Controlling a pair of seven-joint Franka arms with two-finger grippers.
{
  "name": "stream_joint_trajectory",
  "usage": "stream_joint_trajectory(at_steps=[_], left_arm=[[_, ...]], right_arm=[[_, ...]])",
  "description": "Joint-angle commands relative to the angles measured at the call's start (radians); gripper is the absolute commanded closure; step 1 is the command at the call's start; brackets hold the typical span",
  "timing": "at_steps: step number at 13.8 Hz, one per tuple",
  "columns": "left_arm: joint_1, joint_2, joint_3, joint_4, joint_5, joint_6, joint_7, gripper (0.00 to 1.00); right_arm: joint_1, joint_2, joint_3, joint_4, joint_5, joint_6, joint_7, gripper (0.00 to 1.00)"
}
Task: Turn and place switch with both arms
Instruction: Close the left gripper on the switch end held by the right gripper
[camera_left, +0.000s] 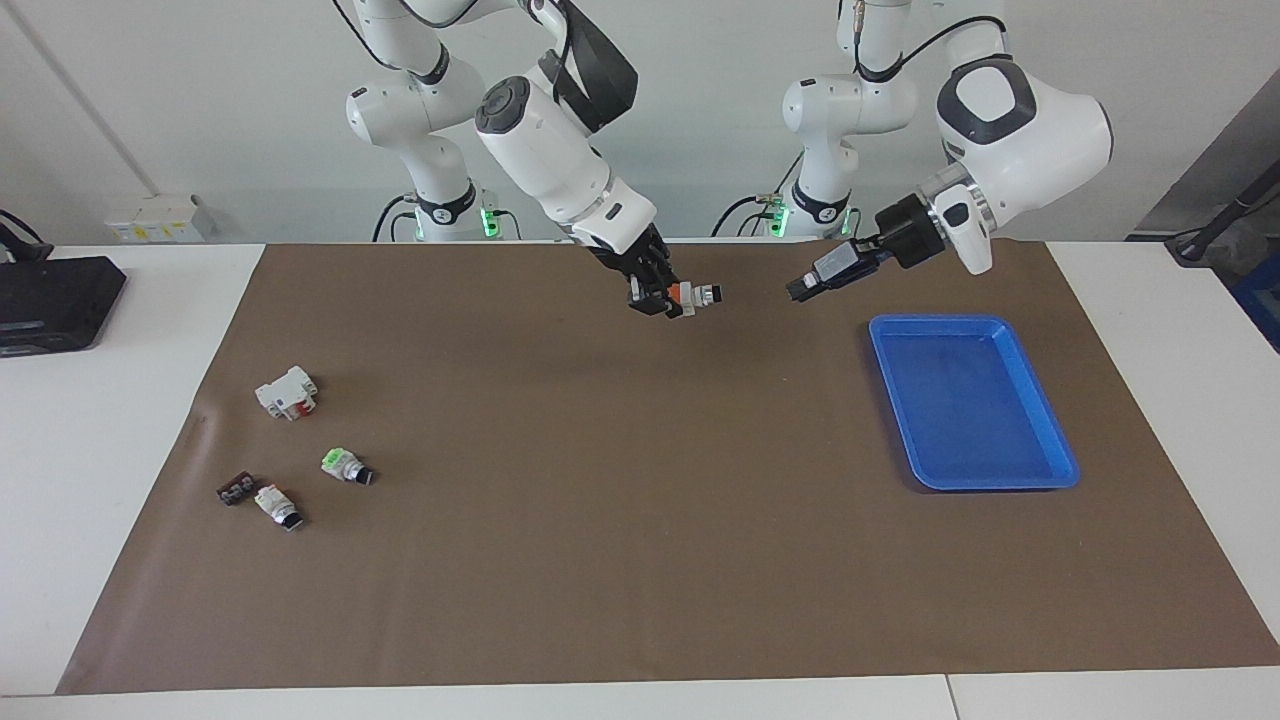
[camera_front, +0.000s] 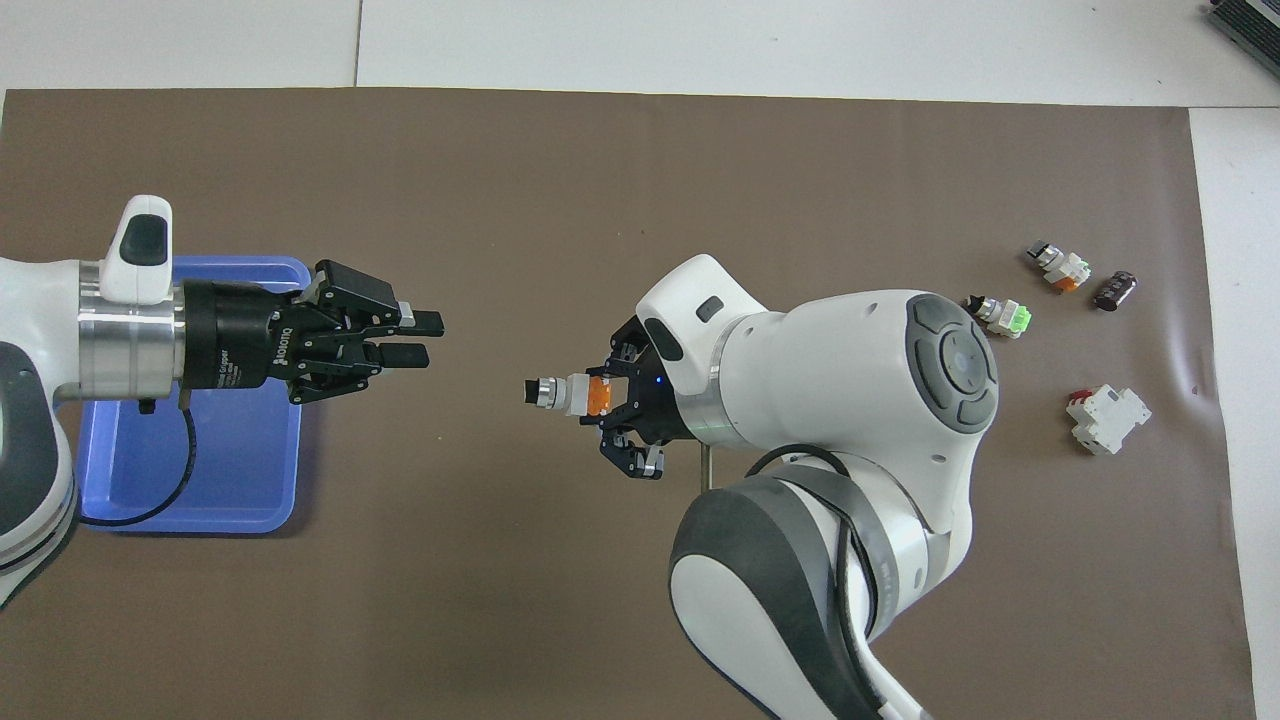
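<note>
Over the middle of the brown paper mat (camera_left: 620, 520), up in the air: the small white plastic switch (camera_left: 692, 295) with orange block and black knob. The right gripper (camera_left: 662, 300) pinches it at the orange end, so the knob end sticks out free toward the left gripper (camera_left: 805, 285). Likely held this way to offer a clear grasp for a handover. The left gripper slants downward, aimed at the knob, well apart from it, fingers slightly parted, over the mat beside the shallow blue plastic tray (camera_left: 1040, 420). The tray lies at the left arm's end, the probable drop spot.

Toward the right arm's end lie a green-ended switch (camera_left: 345, 465), another small white switch (camera_left: 277, 505), a larger white block with red mark (camera_left: 288, 392), and a small dark part (camera_left: 236, 489). The mat covers a white table (camera_left: 90, 420); plain white wall by the robots.
</note>
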Motion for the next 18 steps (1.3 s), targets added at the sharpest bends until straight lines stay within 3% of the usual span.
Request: stream_joint_trajectory(at_steps=[1,3,5,8,10,14,18], left_arm=[[-0.021,-0.029,0.009,-0.073,-0.034,0.021,0.063,0.59],[-0.01,-0.066,0.011,-0.148,-0.064,-0.009,0.157,0.59],[0.031,-0.083,0.023,-0.16,-0.067,-0.101,0.199,0.6],[0.033,-0.083,0.023,-0.163,-0.087,-0.103,0.199,0.62],[0.022,-0.084,0.018,-0.168,-0.122,-0.091,0.201,0.68],[-0.084,-0.089,0.017,-0.192,-0.199,0.047,0.199,0.68],[-0.108,-0.078,0.017,-0.194,-0.207,0.098,0.198,0.68]], right_arm=[[0.009,-0.004,0.003,-0.009,-0.026,0.038,0.053,1.0],[0.034,-0.001,0.003,-0.011,-0.04,0.061,0.073,1.0],[0.034,-0.001,0.003,-0.011,-0.044,0.061,0.075,1.0],[0.032,-0.001,0.003,-0.011,-0.044,0.061,0.075,1.0],[0.034,-0.001,0.002,-0.011,-0.044,0.064,0.075,1.0],[0.036,0.0,0.003,-0.006,-0.044,0.067,0.087,1.0],[0.042,0.0,0.003,-0.005,-0.046,0.069,0.099,1.0]])
